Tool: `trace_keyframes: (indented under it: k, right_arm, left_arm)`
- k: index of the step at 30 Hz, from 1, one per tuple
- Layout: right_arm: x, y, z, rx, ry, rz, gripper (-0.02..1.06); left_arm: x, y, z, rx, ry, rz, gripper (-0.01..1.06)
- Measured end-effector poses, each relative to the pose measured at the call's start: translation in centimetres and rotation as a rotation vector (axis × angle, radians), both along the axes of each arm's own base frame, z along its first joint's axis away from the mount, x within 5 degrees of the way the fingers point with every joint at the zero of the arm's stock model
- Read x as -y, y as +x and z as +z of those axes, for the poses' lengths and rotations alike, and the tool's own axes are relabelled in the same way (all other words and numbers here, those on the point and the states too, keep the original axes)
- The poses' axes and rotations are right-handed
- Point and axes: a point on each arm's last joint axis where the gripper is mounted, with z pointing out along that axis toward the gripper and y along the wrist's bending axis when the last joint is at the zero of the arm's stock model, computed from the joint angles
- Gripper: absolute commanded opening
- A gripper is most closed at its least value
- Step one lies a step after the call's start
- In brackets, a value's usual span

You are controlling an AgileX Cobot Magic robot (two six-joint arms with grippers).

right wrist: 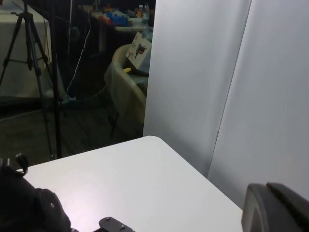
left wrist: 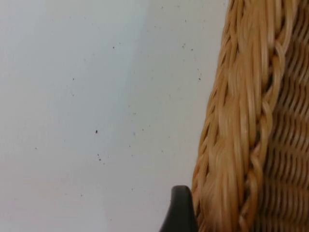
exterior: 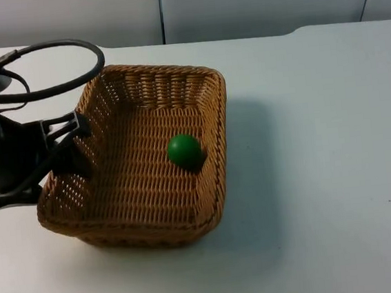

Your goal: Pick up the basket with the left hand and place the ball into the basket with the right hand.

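Wicker basket [exterior: 137, 187] has my left gripper, still part open, at its left wall, and the green ball [exterior: 184, 150] already lies inside it (near the right wall). My right gripper waits off the table [exterior: 323, 176]; its fingers are shut.

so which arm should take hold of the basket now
Left, probably. The left pincer is at the basket rim's left wall, and its fingertip sits against the weave. The ball already lies inside. The right arm is drawn back, facing the partition wall.
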Motion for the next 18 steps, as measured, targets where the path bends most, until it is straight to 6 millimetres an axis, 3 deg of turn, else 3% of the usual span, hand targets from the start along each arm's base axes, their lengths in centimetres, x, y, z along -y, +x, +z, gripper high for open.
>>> trace_keyframes:
  k: [8, 11, 12, 15, 16, 17, 18]
  right_arm:
    - [0.0, 0.0, 0.0, 0.000, 0.000, 0.000, 0.00]
    - [0.0, 0.0, 0.0, 0.001, 0.001, -0.001, 0.00]
    - [0.0, 0.0, 0.0, 0.002, 0.002, -0.003, 0.00]
    - [0.0, 0.0, 0.0, 0.002, 0.005, -0.006, 0.00]
    - [0.0, 0.1, 0.1, 0.000, 0.008, -0.009, 0.00]
    - [0.0, 0.1, 0.1, -0.002, 0.010, -0.009, 0.00]
    - [0.0, 0.1, 0.1, -0.005, 0.013, -0.011, 0.00]
  left_arm:
    - [-2.8, 0.5, 0.5, 0.015, 0.012, 0.016, 0.61]
    - [-3.7, 0.6, 1.4, 0.042, 0.003, 0.017, 0.42]
    - [-4.2, 0.5, 2.5, 0.072, -0.012, 0.019, 0.42]
    - [-4.5, 0.2, 4.3, 0.123, -0.037, 0.006, 0.16]
    - [-4.5, -0.1, 5.5, 0.160, -0.039, -0.011, 0.16]
    - [-4.5, -0.4, 6.8, 0.206, -0.034, -0.030, 0.02]
    - [-4.4, -0.9, 8.0, 0.246, -0.027, -0.062, 0.00]
